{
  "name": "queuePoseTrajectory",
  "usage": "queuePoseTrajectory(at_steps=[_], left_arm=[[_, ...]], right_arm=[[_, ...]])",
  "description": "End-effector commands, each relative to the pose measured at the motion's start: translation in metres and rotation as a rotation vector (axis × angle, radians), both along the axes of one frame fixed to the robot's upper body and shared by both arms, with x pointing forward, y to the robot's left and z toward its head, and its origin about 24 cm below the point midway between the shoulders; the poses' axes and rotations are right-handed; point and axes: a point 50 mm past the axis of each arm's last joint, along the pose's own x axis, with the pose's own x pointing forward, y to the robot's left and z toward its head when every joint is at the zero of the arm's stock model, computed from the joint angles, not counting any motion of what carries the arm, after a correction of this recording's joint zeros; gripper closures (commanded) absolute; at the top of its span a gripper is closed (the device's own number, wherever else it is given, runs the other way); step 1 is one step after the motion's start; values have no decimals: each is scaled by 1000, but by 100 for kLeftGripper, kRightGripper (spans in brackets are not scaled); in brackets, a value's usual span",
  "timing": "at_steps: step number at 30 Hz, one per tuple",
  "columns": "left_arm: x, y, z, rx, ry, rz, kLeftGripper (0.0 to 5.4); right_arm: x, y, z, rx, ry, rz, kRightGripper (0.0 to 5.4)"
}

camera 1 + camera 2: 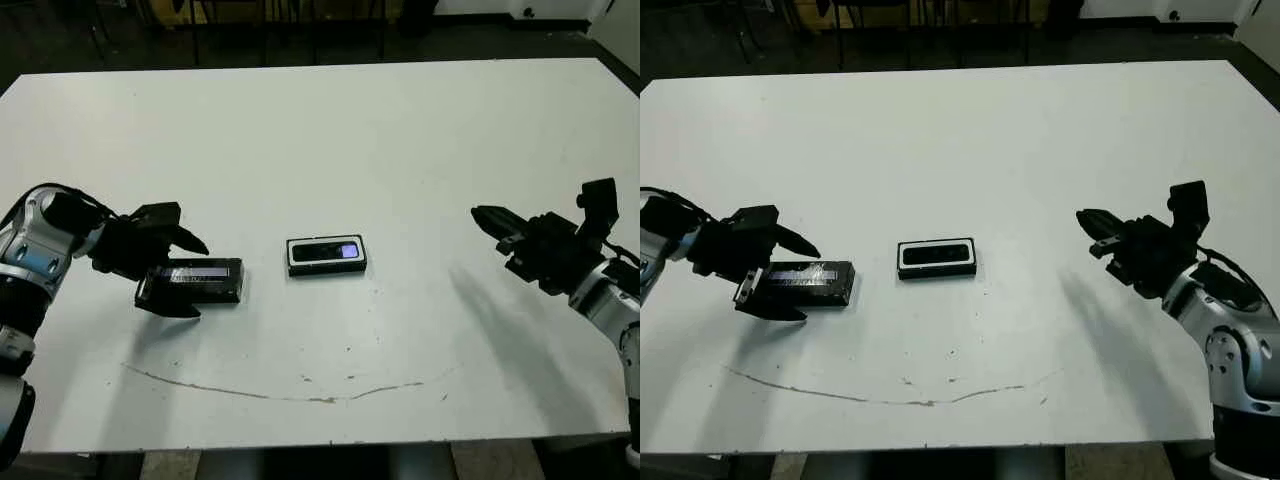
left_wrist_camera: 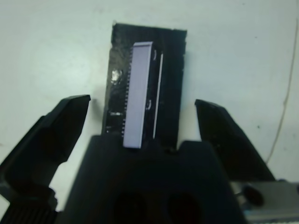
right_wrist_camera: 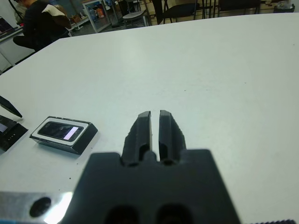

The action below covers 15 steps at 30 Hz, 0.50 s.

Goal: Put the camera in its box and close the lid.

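The box [image 1: 292,257] sits at the table's middle, and the camera [image 1: 328,251] lies inside it with its bluish-purple screen facing up. Left of it the lid [image 1: 215,283] lies flat on the table, silvery strip up. My left gripper [image 1: 200,280] is open and straddles the lid's left end, one finger on each long side. In the left wrist view the fingers [image 2: 56,126] stand apart from the lid [image 2: 145,84], with table showing in between. My right gripper [image 1: 482,215] is shut on nothing, well to the right of the box [image 3: 80,142] and above the table.
A thin brown scratch line [image 1: 300,396] runs across the white table [image 1: 320,140] near the front edge. In the right wrist view, a seated person [image 3: 35,21] and chairs show beyond the far end of the table.
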Motion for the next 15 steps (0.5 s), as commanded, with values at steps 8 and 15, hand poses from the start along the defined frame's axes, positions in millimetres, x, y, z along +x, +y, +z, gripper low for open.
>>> queuePoseTrajectory(at_steps=[8,15], left_arm=[[-7,14,-11,76,63,58,1],[-15,21,-13,104,105,126,1]], right_arm=[[-5,-7,-2,7,19,17,540],[-5,-7,-2,-23,13,21,540]])
